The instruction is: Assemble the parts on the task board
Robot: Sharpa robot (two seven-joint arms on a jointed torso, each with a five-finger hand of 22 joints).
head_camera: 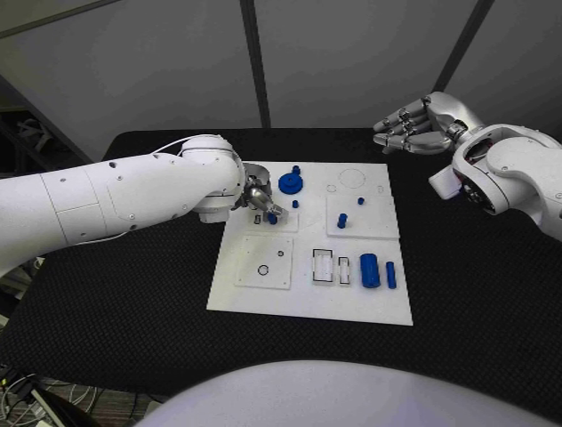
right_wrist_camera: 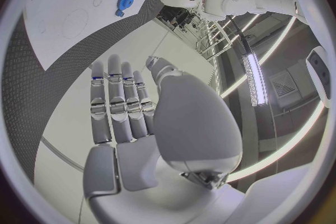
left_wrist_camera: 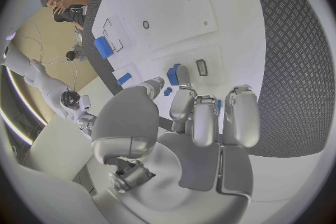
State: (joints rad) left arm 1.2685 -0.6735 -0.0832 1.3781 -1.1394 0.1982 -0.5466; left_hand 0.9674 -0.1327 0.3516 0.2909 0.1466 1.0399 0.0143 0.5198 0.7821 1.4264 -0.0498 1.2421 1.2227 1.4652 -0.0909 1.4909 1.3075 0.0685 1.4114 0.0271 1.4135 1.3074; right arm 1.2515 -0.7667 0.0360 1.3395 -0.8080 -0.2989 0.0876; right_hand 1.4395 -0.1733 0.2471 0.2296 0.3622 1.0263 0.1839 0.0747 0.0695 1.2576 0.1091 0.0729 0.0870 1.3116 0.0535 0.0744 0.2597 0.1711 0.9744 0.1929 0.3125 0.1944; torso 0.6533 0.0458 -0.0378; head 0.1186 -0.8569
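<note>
Board-corner work is going on at the left side of the white rectangular task board (head_camera: 309, 307): the silver left hand (head_camera: 258, 200) is sitting over the board's far-left quarter, fingers curled down above a small blue peg (head_camera: 272, 216). In the left wrist view the fingertips (left_wrist_camera: 181, 75) are above that small blue piece (left_wrist_camera: 173, 74), so I'm judging it as not pinched, though contact is partly hidden. The peg is lying just under and in front of the hand, beside the small slotted square; its axis is hard to tell.

The blue gear-like disc (head_camera: 290, 184) is standing just beyond the hand, very near the fingers, which is tightening room on that side. Two short blue pegs (head_camera: 341, 220) are standing near the board's middle, apart from the hand. The long blue cylinder (head_camera: 370, 269) and a thinner blue bar (head_camera: 390, 275) are lying lengthwise at the near right, close together.

The silver right hand (head_camera: 420, 124) is hovering off the board's far-right corner, fingers loosely apart, holding nothing, so the left is far nearer.
</note>
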